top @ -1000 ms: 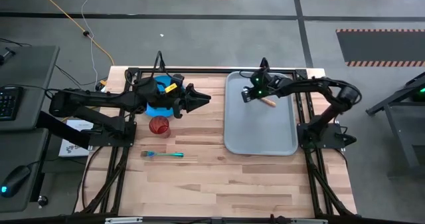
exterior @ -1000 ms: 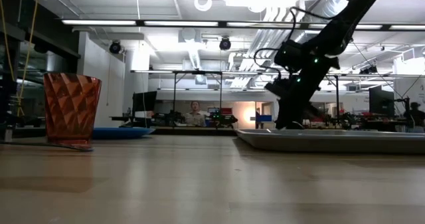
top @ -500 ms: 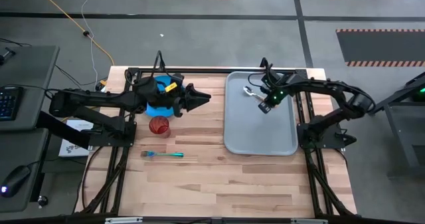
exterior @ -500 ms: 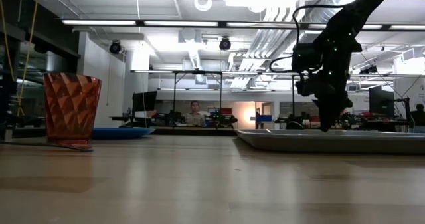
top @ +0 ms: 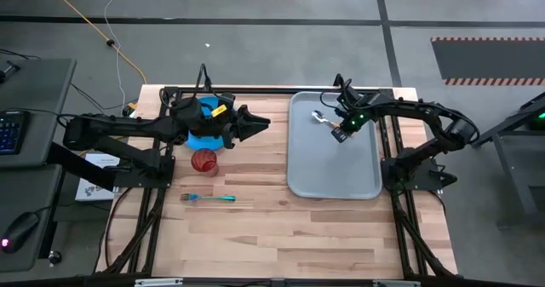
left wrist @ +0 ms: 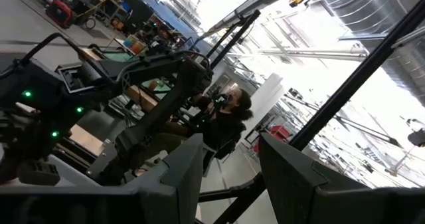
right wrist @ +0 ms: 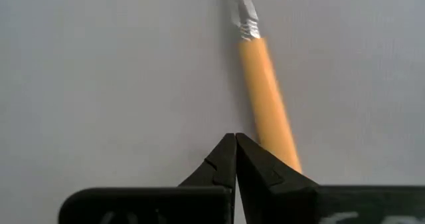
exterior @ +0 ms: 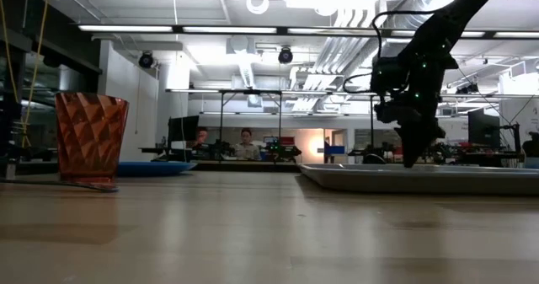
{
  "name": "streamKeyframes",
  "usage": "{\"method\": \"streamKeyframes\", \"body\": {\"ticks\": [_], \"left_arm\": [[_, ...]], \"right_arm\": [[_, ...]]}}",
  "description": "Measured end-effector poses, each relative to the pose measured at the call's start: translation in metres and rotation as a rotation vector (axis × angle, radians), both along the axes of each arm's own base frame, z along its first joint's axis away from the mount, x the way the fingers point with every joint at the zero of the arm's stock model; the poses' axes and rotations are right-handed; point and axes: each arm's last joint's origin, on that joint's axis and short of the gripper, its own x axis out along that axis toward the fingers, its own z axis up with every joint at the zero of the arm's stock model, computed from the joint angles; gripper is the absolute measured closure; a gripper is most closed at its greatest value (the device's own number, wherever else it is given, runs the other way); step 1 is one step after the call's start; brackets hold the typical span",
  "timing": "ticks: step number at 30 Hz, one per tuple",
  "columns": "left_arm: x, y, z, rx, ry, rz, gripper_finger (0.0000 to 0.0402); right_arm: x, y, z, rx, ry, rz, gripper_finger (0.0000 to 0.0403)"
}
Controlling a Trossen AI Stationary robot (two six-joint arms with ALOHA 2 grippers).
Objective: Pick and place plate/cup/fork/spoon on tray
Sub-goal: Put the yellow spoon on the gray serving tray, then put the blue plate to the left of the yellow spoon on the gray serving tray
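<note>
The spoon point(top: 321, 117) lies flat on the grey tray point(top: 332, 172) at its far end, with the silver bowl toward the far left. Its orange handle point(right wrist: 265, 98) runs toward my right gripper point(top: 338, 136). That gripper points down over the tray, and its shut fingertips point(right wrist: 236, 139) stand right beside the handle. My left gripper point(top: 260, 123) is open and empty point(left wrist: 229, 177), raised beside the blue plate point(top: 201, 140), which the arm mostly covers. The red cup point(top: 204, 161) stands upright on the table. The fork point(top: 209, 198) lies flat nearer the front. My right gripper comes from above, pointing down, with its shut tips at the side of the spoon's handle near its free end point(right wrist: 282, 147). Nothing is between the fingers. One finger covers the end of the handle, and I cannot tell whether it touches. The spoon lies flat on the tray.
The tray's near half shows bare grey, with its raised rim point(exterior: 421, 176) at the right. The cup point(exterior: 91, 138) and the plate point(exterior: 156, 168) stand at the table's left. Bare wood lies between the fork and the tray. People sit in the room behind.
My right gripper has gone along the tray toward the table's right and near edges and has tipped to point straight down. The spoon's silver bowl, which the gripper covered before, now shows. For the last half second the gripper has kept almost still.
</note>
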Motion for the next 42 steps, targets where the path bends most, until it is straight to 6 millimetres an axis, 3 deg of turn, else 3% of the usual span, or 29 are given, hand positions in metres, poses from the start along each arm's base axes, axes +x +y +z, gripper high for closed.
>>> {"method": "streamKeyframes", "body": {"ticks": [9, 33, 38, 42], "left_arm": [[0.000, 0.005, 0.000, -0.001, 0.000, 0.017, 0.0266], [-0.001, 0.007, 0.000, -0.010, 0.001, 0.024, 0.0266], [-0.010, 0.020, 0.006, 0.010, -0.018, 0.009, 0.0266], [-0.039, 0.036, 0.025, 0.078, -0.071, 0.056, 0.0266]], "right_arm": [[0.000, -0.002, -0.016, 0.001, 0.115, 0.019, 0.0403], [-0.014, -0.017, -0.015, -0.121, 0.230, -0.034, 0.0403], [-0.018, -0.011, 0.003, -0.123, 0.149, -0.077, 0.0403], [-0.009, -0.007, 0.036, -0.179, -0.146, -0.226, 0.0403]]}}
